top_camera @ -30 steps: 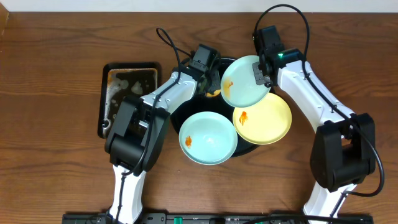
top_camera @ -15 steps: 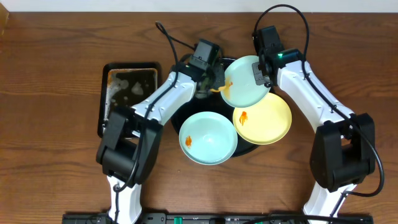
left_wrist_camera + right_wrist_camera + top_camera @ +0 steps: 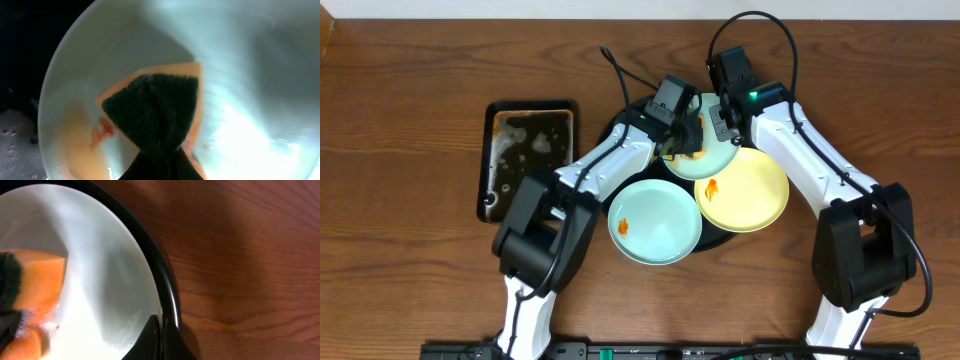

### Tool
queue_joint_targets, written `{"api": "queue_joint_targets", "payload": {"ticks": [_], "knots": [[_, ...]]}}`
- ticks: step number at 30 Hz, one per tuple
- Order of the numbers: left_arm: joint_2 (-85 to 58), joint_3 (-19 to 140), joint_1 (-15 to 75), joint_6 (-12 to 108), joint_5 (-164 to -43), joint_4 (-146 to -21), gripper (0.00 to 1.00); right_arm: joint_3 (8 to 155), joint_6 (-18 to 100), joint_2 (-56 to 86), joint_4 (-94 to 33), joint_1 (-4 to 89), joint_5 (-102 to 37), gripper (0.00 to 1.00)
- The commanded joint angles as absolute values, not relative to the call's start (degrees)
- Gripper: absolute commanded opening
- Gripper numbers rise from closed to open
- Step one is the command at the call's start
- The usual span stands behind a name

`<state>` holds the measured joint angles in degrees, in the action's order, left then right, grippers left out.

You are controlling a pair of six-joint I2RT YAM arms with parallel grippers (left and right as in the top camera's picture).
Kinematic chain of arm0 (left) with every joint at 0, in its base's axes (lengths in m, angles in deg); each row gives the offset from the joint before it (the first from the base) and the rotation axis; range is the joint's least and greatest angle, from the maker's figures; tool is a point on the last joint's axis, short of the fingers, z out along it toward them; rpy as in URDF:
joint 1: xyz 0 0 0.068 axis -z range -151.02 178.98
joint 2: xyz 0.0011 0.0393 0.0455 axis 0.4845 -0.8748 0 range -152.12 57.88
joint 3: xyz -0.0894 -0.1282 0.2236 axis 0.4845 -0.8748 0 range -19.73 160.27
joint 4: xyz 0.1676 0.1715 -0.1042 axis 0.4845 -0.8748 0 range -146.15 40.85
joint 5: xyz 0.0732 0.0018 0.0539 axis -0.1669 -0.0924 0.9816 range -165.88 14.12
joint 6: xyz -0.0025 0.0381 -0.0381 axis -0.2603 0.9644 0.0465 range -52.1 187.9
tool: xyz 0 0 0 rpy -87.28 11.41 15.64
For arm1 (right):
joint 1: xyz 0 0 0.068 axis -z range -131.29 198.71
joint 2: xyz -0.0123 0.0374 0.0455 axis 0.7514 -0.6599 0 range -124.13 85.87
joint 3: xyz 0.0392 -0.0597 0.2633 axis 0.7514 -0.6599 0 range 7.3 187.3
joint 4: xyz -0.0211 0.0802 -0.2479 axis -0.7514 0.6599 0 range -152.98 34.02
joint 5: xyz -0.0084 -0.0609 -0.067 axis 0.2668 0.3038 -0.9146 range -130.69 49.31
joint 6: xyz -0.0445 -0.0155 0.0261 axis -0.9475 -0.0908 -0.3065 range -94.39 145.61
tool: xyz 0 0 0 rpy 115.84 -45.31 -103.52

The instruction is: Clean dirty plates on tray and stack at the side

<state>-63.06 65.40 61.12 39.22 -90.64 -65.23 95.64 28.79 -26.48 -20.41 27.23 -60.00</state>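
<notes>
A pale blue-green plate (image 3: 718, 160) lies at the back of the round black tray (image 3: 718, 238). My left gripper (image 3: 682, 135) is shut on a sponge (image 3: 155, 107) with a dark green face and an orange body, and presses it into that plate (image 3: 250, 75) beside an orange smear (image 3: 102, 132). My right gripper (image 3: 725, 122) is shut on the same plate's right rim (image 3: 150, 295); the sponge (image 3: 42, 282) shows at the left of that view. A yellow plate (image 3: 745, 192) and a second blue-green plate (image 3: 655, 224) lie on the tray nearer me, each with a small orange smear.
A rectangular black tray (image 3: 528, 160) with wet patches sits on the wooden table left of the round tray. The glossy tray rim (image 3: 167, 287) runs just outside the gripped plate edge, with bare wood (image 3: 250, 255) beyond it.
My left gripper has swung right with the sponge, from beside the back plate onto its inside. The right gripper and the plate it grips have shifted a little left.
</notes>
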Motion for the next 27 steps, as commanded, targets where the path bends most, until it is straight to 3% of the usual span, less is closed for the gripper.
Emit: {"api": "queue_joint_targets", "payload": {"ticks": [1,17,27], "knots": [[-66.43,65.68,61.03,38.67,-92.15,-66.48,0.08,95.59,28.07,-27.18,-20.54,26.86,-60.15,0.01],[-67.39,65.66,59.15,45.49,-76.96,-75.35,0.08,95.59,28.07,-27.18,-20.28,26.88,-60.18,0.01],[-67.30,69.37,58.89,45.82,-76.04,-79.44,0.08,95.59,28.09,-27.18,-19.91,26.88,-61.18,0.01]]}}
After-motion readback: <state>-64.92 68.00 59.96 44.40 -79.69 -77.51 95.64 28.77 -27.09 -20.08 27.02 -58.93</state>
